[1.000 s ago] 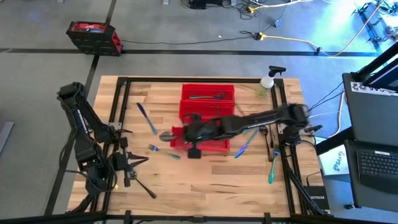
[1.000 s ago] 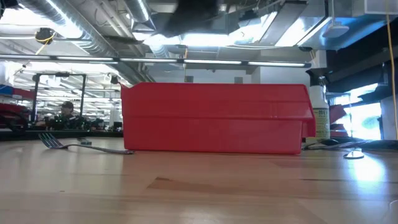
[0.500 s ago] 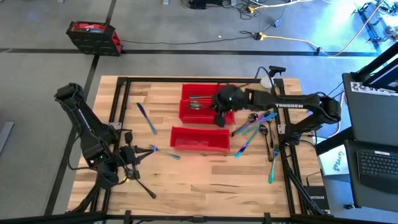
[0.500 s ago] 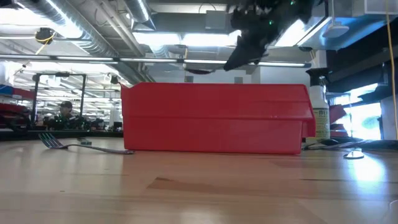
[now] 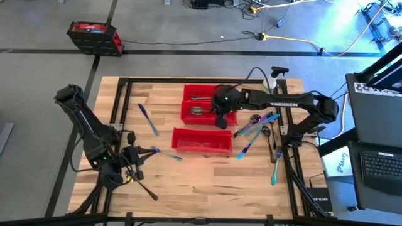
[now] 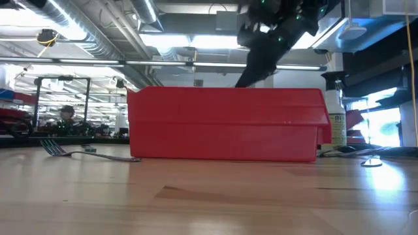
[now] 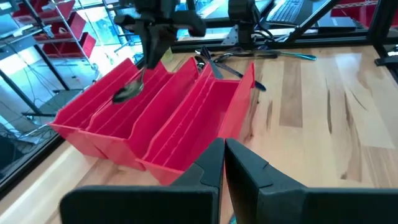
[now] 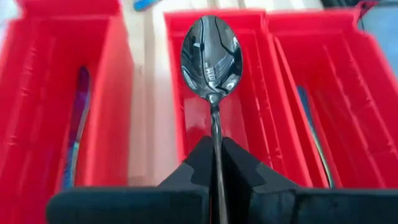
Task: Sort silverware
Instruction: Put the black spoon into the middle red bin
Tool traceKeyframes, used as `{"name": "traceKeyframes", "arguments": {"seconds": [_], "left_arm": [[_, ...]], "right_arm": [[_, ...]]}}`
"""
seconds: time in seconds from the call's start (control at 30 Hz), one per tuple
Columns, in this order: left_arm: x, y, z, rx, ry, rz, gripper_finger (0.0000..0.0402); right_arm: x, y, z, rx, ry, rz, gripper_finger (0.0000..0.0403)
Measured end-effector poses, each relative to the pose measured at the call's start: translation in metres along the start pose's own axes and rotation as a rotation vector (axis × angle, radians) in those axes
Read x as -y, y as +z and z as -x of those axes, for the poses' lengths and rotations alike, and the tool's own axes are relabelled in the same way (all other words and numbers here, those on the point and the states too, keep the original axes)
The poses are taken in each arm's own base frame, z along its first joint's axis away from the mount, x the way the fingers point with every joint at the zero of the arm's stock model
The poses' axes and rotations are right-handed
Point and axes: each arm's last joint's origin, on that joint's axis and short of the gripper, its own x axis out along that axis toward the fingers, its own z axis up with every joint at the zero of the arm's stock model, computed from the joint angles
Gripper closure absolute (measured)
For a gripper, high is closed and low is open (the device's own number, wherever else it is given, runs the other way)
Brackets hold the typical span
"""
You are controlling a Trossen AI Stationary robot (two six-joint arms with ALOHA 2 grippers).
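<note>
My right gripper [image 5: 218, 116] is shut on a dark spoon [image 8: 211, 56], held over the middle one of three red bins [image 5: 209, 112], bowl toward the table's left. In the low view it [image 6: 261, 62] hangs above the near bin [image 6: 225, 124]. My left gripper [image 5: 139, 155] is shut near the table's left edge, close to a bluish fork [image 5: 166, 154] lying flat on the wood. A blue piece [image 5: 148, 119] lies farther back. More silverware [image 5: 254, 127] lies piled at the right. The far bin holds a piece [image 5: 204, 97]. My right gripper pinches the spoon's handle [image 8: 214, 124] between its two fingers. The fingers slant down from the table's right and lie along the handle, so the bowl [image 8: 211, 53] sticks out ahead of the fingertips. The spoon is lifted clear above the middle bin.
A spray bottle [image 5: 269, 85] stands at the far right corner. A teal piece [image 5: 275, 166] lies along the right edge, and a dark piece [image 5: 147, 190] lies near the front left. Bare wood [image 5: 213, 182] stretches in front of the near bin [image 5: 202, 141].
My right gripper has carried the spoon from the near bin's left end toward the far edge and the right, stopping over the middle bin and sinking a little. My left gripper has swung slightly toward the fork. The fork and the bins stay put.
</note>
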Motion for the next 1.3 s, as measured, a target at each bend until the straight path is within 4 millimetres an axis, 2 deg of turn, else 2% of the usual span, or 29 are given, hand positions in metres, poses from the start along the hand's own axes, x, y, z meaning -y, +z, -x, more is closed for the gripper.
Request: {"name": "traceKeyframes", "arguments": {"seconds": [0.17,0.5,0.73,0.93,1.13,1.3], "left_arm": [[0.004,-0.003,-0.002,-0.014,-0.006,0.001,0.0402],[0.01,-0.01,-0.004,-0.06,-0.034,0.002,0.0402],[0.011,-0.01,-0.004,-0.066,-0.041,-0.001,0.0402],[0.015,-0.014,0.0,-0.166,-0.161,-0.015,0.0402],[0.021,-0.02,0.007,-0.343,-0.372,-0.091,0.0402],[0.028,-0.04,0.006,-0.56,-0.449,-0.178,0.04]], "right_arm": [[0.001,-0.002,-0.009,-0.017,-0.009,-0.021,0.0403],[0.002,0.001,-0.01,0.019,-0.013,-0.044,0.0377],[0.001,0.001,-0.01,0.019,-0.005,-0.05,0.0376],[0.0,0.004,-0.01,0.046,0.009,-0.065,0.0375],[-0.024,0.022,-0.005,0.208,0.054,0.007,0.0375],[-0.067,0.036,-0.001,0.353,0.191,0.101,0.0375]]}}
